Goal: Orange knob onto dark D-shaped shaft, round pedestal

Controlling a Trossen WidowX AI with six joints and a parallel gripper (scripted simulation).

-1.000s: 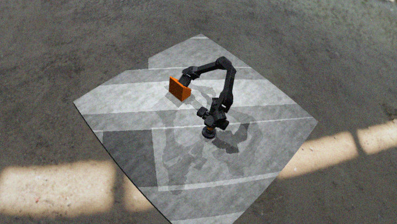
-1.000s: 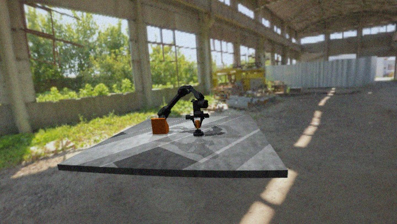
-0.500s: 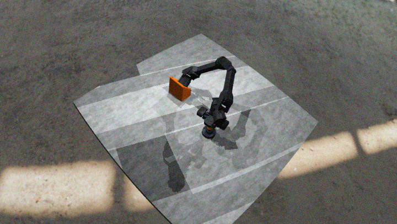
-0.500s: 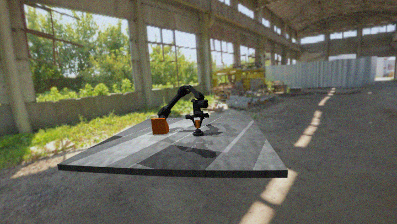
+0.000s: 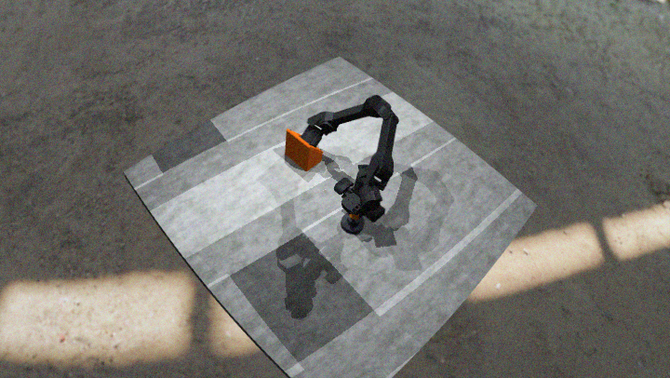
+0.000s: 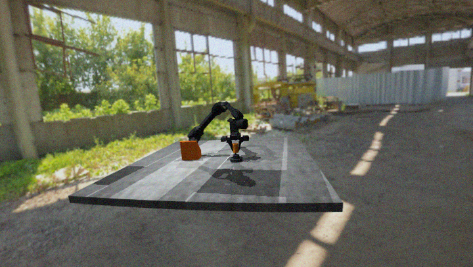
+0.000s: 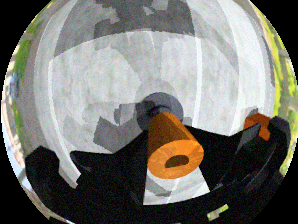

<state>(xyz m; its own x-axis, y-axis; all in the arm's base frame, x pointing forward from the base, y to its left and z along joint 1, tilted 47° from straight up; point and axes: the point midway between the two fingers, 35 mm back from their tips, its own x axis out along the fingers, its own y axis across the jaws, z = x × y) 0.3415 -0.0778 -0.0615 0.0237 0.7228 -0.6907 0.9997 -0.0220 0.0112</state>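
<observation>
The orange knob (image 5: 354,217) (image 6: 235,147) (image 7: 170,132) is upright between the fingers of my gripper (image 6: 235,149) (image 7: 165,131), which is shut on it. Its top face shows a dark hole with a flat side in the wrist view. The dark round pedestal (image 5: 350,229) (image 6: 236,160) (image 7: 173,101) stands directly below. In the exterior view the knob's lower end is above the pedestal's base, with a short dark part between them. Whether the knob touches the shaft or has its tip inside cannot be told. The shaft's flat side is hidden.
A large orange block (image 5: 300,152) (image 6: 190,150) (image 7: 256,123) is at the base of the arm, on the patterned grey table (image 5: 225,187) (image 6: 148,185). Shadows of the arm fall across the table around the pedestal.
</observation>
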